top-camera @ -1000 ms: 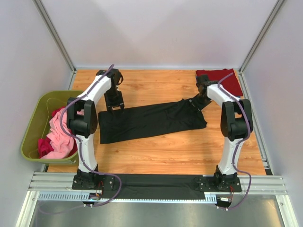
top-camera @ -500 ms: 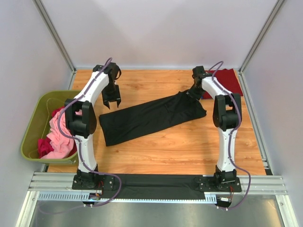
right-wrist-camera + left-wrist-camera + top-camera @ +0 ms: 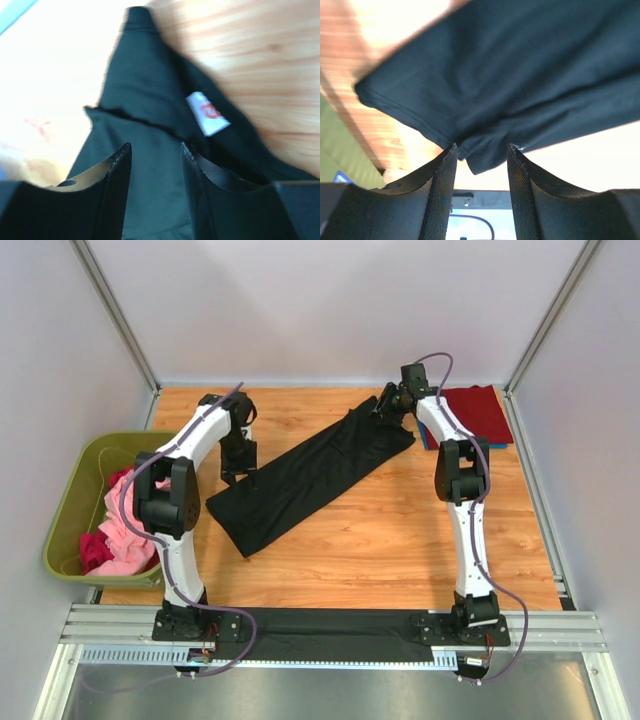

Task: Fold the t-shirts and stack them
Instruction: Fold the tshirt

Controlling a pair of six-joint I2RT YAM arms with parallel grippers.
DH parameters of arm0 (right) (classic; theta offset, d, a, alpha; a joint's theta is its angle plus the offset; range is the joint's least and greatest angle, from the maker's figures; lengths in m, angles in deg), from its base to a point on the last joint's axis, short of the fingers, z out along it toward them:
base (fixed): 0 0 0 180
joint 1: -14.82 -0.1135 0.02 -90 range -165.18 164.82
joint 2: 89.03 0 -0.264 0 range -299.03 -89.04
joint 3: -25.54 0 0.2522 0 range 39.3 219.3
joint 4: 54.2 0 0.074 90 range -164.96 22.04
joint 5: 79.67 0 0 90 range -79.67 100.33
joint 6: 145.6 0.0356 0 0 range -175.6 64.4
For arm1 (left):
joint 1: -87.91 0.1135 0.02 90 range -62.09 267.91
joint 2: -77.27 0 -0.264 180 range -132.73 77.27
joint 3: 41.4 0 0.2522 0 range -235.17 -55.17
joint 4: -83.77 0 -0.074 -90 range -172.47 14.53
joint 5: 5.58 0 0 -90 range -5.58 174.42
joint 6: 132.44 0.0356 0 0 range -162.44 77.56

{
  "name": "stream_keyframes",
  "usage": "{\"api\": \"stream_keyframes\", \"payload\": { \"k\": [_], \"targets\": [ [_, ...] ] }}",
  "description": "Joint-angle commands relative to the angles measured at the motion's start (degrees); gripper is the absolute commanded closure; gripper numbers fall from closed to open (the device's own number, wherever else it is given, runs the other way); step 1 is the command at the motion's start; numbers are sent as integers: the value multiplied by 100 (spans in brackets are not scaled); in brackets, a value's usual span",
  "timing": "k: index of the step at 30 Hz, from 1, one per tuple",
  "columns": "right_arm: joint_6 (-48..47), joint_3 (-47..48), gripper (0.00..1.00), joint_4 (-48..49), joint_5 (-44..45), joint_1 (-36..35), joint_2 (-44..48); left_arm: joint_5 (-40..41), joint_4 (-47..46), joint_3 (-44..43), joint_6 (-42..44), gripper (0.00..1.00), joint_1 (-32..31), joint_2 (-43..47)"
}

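A black t-shirt (image 3: 300, 480) lies folded into a long strip, running diagonally from front left to back right on the wooden table (image 3: 380, 540). My left gripper (image 3: 240, 471) hovers at the strip's left edge. In the left wrist view the left gripper (image 3: 482, 147) is open, and a corner of the black cloth (image 3: 520, 75) sits just past its tips. My right gripper (image 3: 386, 410) is over the collar end. In the right wrist view the right gripper (image 3: 155, 146) stands open above the black cloth (image 3: 145, 90), near the white neck label (image 3: 207, 114).
A dark red t-shirt (image 3: 480, 410) lies folded at the back right corner, with a blue edge (image 3: 427, 437) showing under it. The olive-green bin (image 3: 75, 490) off the table's left side holds pink (image 3: 125, 520) and magenta (image 3: 95, 550) shirts.
The right gripper dragged the shirt's collar end back and to the left, swinging the strip from nearly level to diagonal. The left gripper stayed by the left end.
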Motion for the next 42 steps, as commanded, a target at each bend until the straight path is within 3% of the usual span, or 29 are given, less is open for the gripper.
{"api": "stream_keyframes", "payload": {
  "k": [1, 10, 14, 20, 29, 42],
  "targets": [
    [-201, 11, 53, 490, -588, -30, 474, -375, -137, 128, 275, 48, -277, 556],
    [-535, -1184, 49, 455, -228, 76, 1777, -920, -584, 971, 276, 52, -1384, 1092],
    [-536, -1922, 49, 393, -175, 163, 2146, -1193, -971, 1866, 152, 55, -1447, 1303],
    [-378, -3172, 51, 780, 19, 444, 2621, -824, -1183, 2378, 170, 57, -1447, 1251],
    [-421, -3322, 55, 718, 449, 761, 2305, -859, -1377, 2651, -234, 62, -1447, 776],
    [-483, -3147, 61, 806, 318, 1025, 1663, -1131, -1491, 2765, -683, 63, -1455, 591]
  ]
}}
